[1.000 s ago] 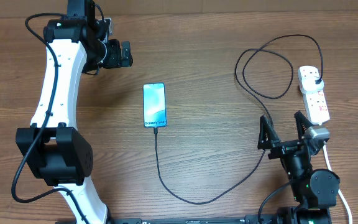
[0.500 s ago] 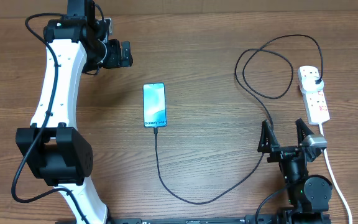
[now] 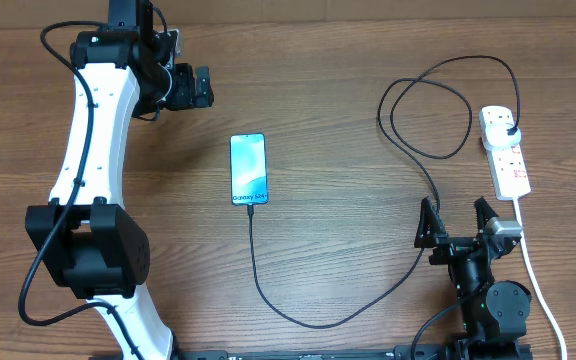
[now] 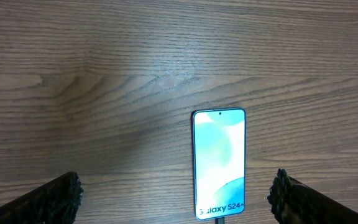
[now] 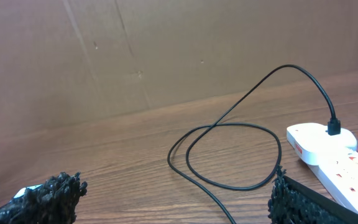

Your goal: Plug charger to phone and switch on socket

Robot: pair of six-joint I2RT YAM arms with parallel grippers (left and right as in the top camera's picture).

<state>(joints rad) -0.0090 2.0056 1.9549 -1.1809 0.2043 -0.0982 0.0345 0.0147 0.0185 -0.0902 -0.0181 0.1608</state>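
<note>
**Fingers [image 4: 53, 200] wide on both sides, holding nothing**

Fingers of my left gripper [image 4: 176, 186] are standing far apart at the two lower corners of the wrist view, and nothing is lying between them. My right gripper [image 3: 455, 212] is also spreading its fingers wide, and it is gripping nothing.

The phone [image 3: 249, 168] is lying flat near the middle of the table [image 3: 348, 70]. Its blue screen is glowing and showing "Galaxy S24+" at the near end. The charger [image 3: 253, 250] is touching this near end of the phone with its small tip. Its thin black cable is running toward me and bending to the right. Then it is passing just beside my right gripper, making a loop, and ending in the black plug [image 3: 509, 128]. This plug is sitting in the far end of the socket [image 3: 510, 165].

The socket is lying along the right side of the table, well apart from the phone and near my right gripper. Red marks are showing on it, but I cannot tell how its switch is standing. Its white cord [image 3: 534, 272] is running toward the near edge of the table. My left gripper is hovering at the far left, well apart from the phone. A brown wall [image 5: 104, 56] is standing behind the table.
</note>
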